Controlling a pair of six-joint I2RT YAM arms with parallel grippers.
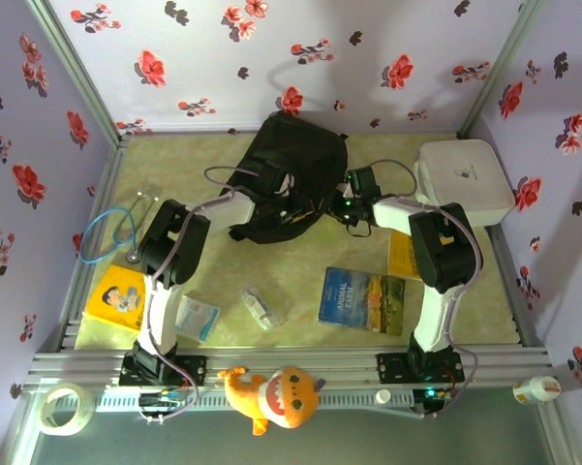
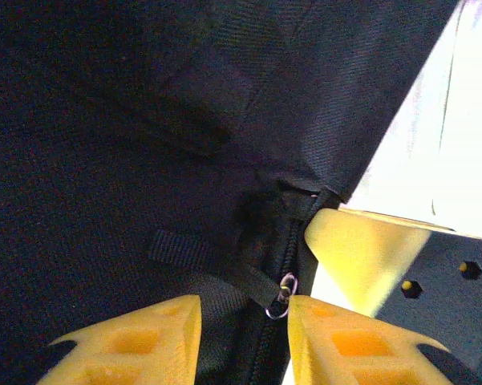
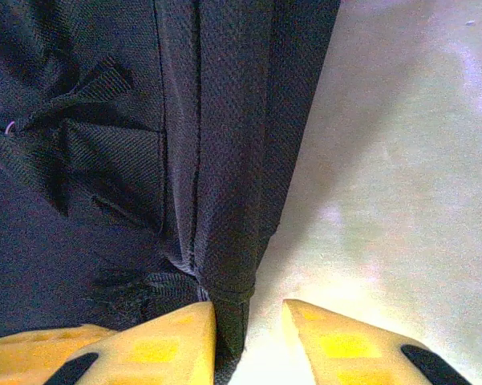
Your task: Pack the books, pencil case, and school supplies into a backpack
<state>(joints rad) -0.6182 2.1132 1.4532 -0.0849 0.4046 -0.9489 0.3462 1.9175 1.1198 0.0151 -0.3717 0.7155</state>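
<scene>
Backpack (image 1: 295,160) sits far centre on the surface, long axis roughly near-far, skewed near-left; can't tell which end is the top. My left end effector (image 2: 245,329) straddles the zipper pull (image 2: 285,293), grip unconfirmed. My right end effector (image 3: 247,325) stands open around a side fold (image 3: 224,200). Likely bracing to unzip.

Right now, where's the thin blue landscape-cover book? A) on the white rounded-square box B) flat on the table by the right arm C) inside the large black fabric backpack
B: the blue book lies flat on the table, outside the black backpack, just left of the right arm.
</scene>
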